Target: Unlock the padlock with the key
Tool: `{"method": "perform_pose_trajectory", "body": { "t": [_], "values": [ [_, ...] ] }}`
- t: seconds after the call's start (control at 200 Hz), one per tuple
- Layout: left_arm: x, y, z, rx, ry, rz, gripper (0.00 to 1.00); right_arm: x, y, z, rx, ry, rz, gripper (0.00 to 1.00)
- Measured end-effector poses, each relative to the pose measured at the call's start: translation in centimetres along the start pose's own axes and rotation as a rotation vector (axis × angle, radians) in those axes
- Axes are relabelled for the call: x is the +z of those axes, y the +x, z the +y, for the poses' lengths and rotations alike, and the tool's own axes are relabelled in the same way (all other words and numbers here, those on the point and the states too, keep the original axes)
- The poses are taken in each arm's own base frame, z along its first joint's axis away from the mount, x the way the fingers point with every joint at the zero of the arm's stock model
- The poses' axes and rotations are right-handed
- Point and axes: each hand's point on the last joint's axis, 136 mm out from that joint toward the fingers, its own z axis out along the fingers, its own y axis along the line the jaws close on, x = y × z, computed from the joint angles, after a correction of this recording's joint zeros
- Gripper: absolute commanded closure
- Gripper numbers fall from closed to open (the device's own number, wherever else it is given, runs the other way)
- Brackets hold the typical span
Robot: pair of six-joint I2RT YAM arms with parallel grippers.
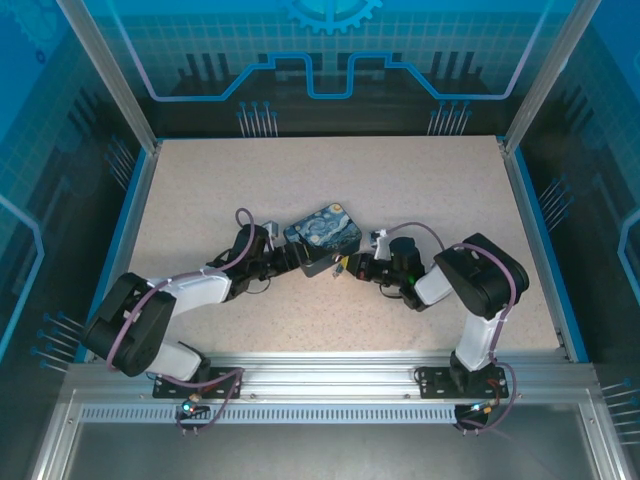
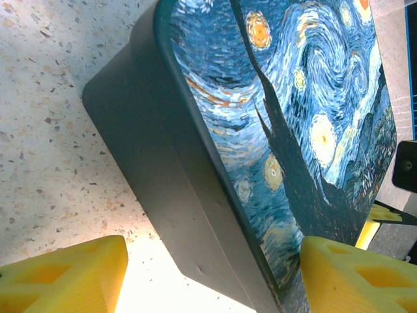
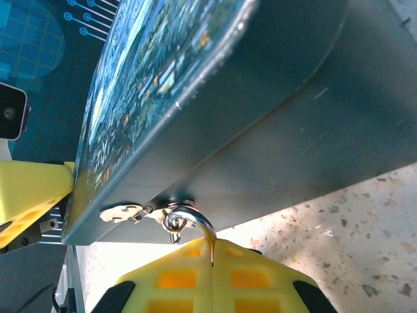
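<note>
1. Bottom centre, we see the right gripper (image 3: pixel 212 254) pinching the padlock (image 3: pixel 199 223): body hidden, shackle showing at the tin's (image 3: pixel 293 130) edge.
2. The left gripper (image 2: pixel 214 244) straddles the tin, jaws wide.
3. Overhead, the padlock is too small for us to tell.

Item 1: rectangular tin box (image 1: pixel 322 232), lid printed with a swirling blue-and-yellow starry night painting (image 2: pixel 306 98), side walls plain dark grey (image 3: pixel 293 117); stands near the middle of the table, turned askew to its edges.
Item 2: table (image 1: pixel 420 190), pale beige speckled top, blue edging along the sides (image 1: pixel 535 235).
Item 3: back panel (image 1: pixel 330 50), translucent blue, circuit-line and gear print.
Item 4: aluminium rail (image 1: pixel 330 375), along the near edge.
</note>
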Motion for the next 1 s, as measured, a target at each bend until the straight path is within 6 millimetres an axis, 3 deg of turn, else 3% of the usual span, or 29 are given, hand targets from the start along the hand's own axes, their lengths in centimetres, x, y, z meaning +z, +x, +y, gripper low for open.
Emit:
{"method": "perform_pose_trajectory", "body": {
  "t": [0.455, 0.825, 1.0],
  "values": [
    [-0.3, 0.3, 0.2, -0.005, -0.004, 0.004, 0.25, -0.7, -1.0, -0.5, 0.081, 0.035, -0.078, 1.0],
    [-0.3, 0.3, 0.3, -0.006, -0.006, 0.005, 0.24, -2.4, -1.9, -1.8, 0.108, 0.114, -0.15, 1.0],
    [-0.3, 0.2, 0.4, -0.007, -0.008, 0.004, 0.24, -3.9, -2.2, -1.0, 0.055, 0.136, -0.152, 1.0]
  ]
}}
